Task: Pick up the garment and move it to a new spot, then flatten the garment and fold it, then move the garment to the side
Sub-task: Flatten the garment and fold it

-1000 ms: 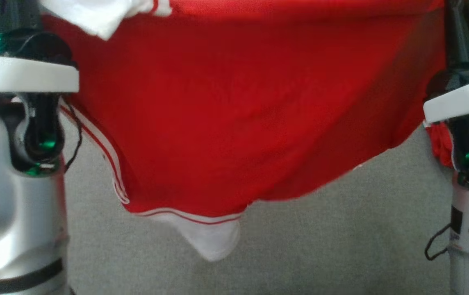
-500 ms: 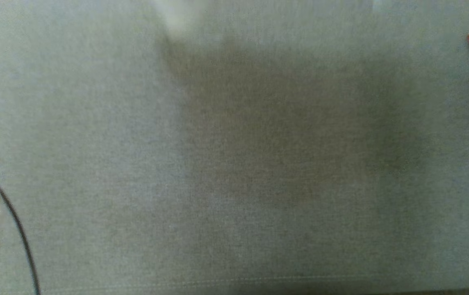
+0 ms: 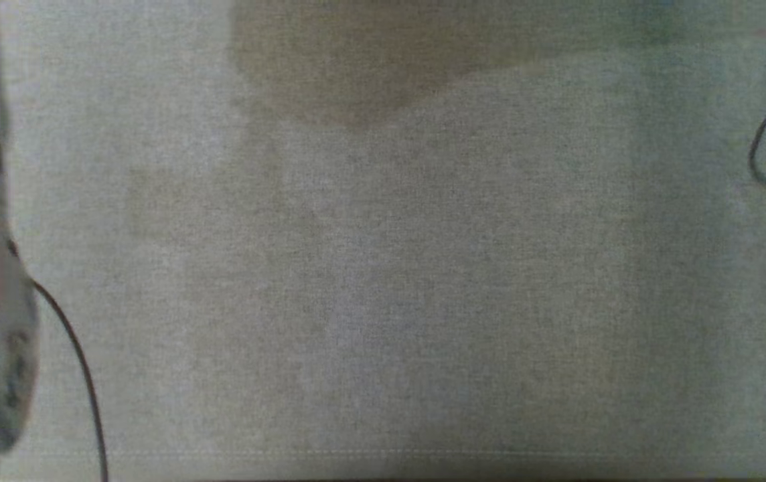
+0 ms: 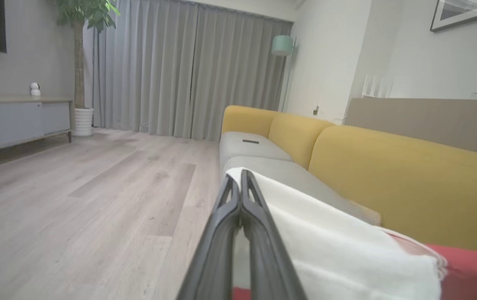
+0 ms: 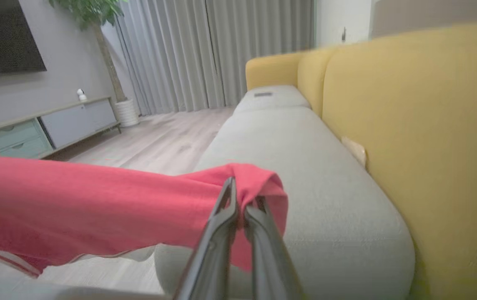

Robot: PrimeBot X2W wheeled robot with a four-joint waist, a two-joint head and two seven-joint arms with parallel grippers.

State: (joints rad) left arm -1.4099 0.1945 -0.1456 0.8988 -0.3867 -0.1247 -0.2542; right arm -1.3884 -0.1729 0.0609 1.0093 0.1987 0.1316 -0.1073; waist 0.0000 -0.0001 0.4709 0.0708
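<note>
Item: garment (image 5: 96, 208), red with white trim, held off the sofa seat (image 3: 383, 301) and strung between both arms. Left fingers (image 4: 240, 187): pressed together on a white fold. Right fingers (image 5: 233, 200): pinching a small bunch of red cloth, with the seat cushion just beyond. Risk, as judged: the right-hand bite looks shallow, so spreading the arms wider could pull it free and drop that end in a heap. Containers: sideboard drawers (image 5: 9, 141), far left, shut, contents hidden.
</note>
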